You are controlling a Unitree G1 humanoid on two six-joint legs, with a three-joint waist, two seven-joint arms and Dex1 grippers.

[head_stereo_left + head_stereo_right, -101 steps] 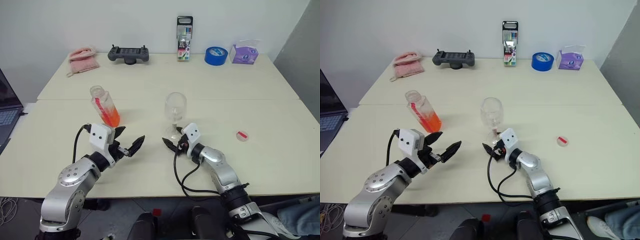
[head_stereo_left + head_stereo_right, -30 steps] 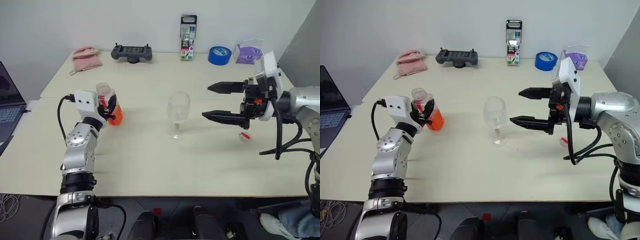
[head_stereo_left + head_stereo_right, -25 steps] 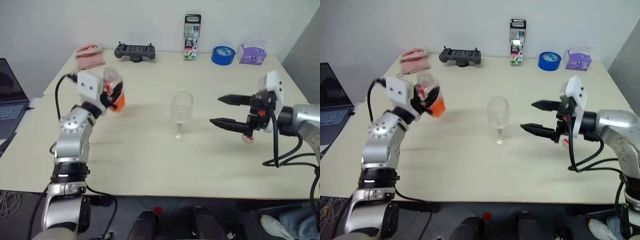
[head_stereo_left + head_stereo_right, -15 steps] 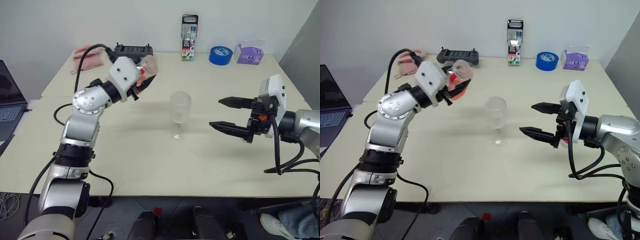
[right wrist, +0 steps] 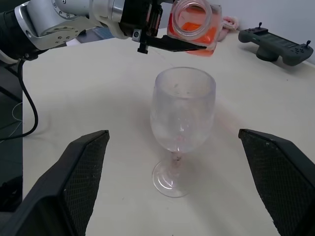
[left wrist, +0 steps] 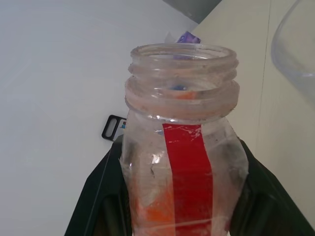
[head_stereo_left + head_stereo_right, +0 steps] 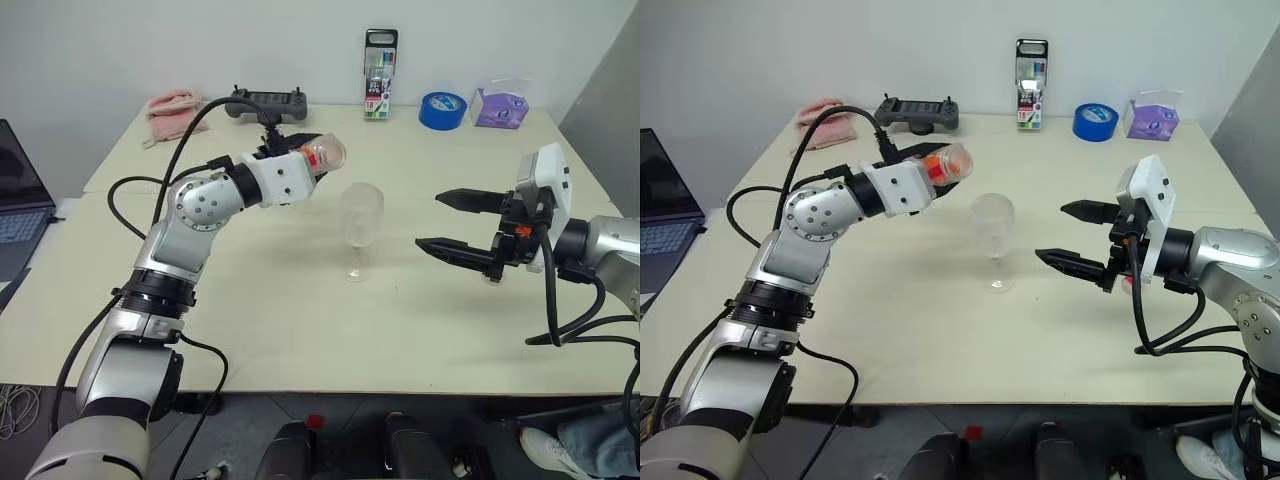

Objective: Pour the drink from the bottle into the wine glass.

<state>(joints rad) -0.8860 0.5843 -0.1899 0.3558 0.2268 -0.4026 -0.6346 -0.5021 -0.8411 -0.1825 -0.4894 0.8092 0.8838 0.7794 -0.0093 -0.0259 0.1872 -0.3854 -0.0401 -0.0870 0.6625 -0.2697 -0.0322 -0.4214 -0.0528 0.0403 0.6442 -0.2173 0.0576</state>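
The left claw [image 7: 300, 165] grips the tipped bottle [image 7: 318, 157] left of the wine glass [image 7: 360, 215]; the right claw [image 7: 462, 226] is wide. Next, bring the mouth over the rim.

Table [image 7: 300, 320] w/ wine glass [image 7: 360, 228], tape roll [image 7: 442, 110], controller [image 7: 265, 103].

The bottle's [image 6: 183, 147] base is cut off by the left wrist view's edge, its sides hidden between black fingers [image 6: 101, 194]; the wine glass [image 6: 297, 46] there shows just a cropped bowl curve.

Head cameras overhead (wrists close)
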